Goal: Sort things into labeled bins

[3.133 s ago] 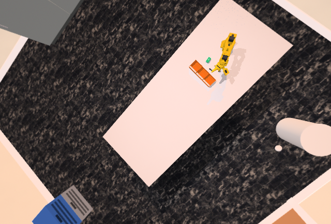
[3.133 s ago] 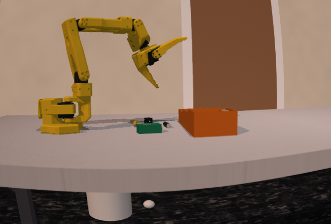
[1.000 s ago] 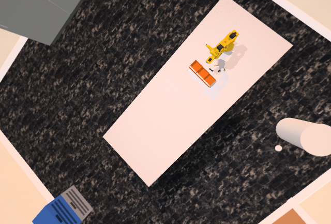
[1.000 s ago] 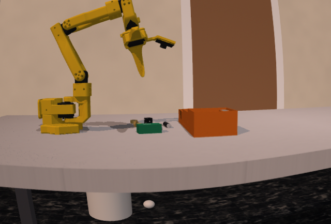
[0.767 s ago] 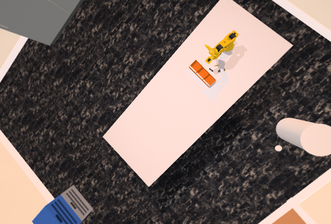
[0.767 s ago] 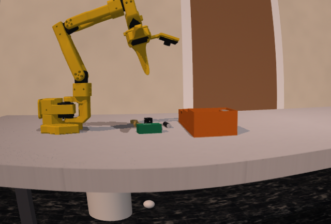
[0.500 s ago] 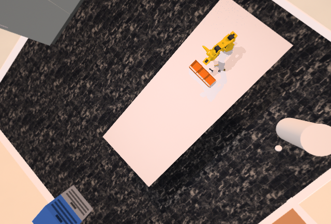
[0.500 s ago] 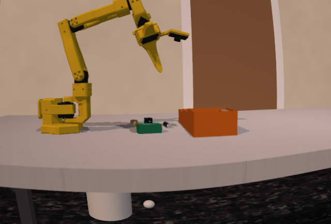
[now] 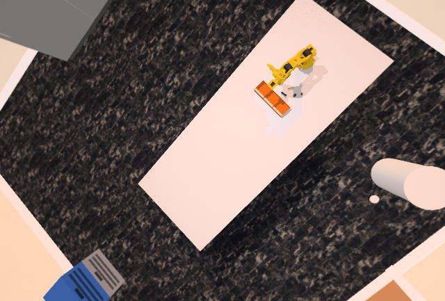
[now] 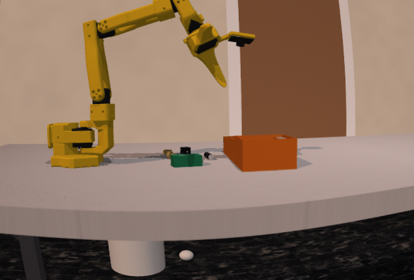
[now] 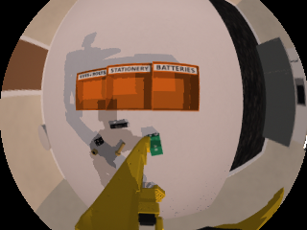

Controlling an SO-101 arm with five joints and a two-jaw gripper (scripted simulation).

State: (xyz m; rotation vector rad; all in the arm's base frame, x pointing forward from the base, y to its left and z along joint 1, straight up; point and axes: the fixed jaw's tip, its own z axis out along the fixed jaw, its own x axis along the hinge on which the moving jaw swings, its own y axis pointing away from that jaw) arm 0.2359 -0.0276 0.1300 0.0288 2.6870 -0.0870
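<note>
A row of three joined orange bins (image 10: 261,152) stands on the table; in the wrist view (image 11: 137,87) the middle label reads STATIONERY and the right one BATTERIES, while the left label is small but reads NUTS+BOLTS. Between the bins and my base lie a green block (image 10: 186,160), a small black item (image 10: 184,150), a small black and white cylinder (image 10: 209,155) and a brass piece (image 10: 167,152). My gripper (image 10: 230,61) is open and empty, high above the table, over these things. In the wrist view the green block (image 11: 153,146) lies just beside my finger tip.
My base (image 10: 75,150) stands at the left of the table. The table's front edge is near in the exterior view. A small white ball (image 10: 185,254) lies on the floor beside a white cylinder that stands apart from the table.
</note>
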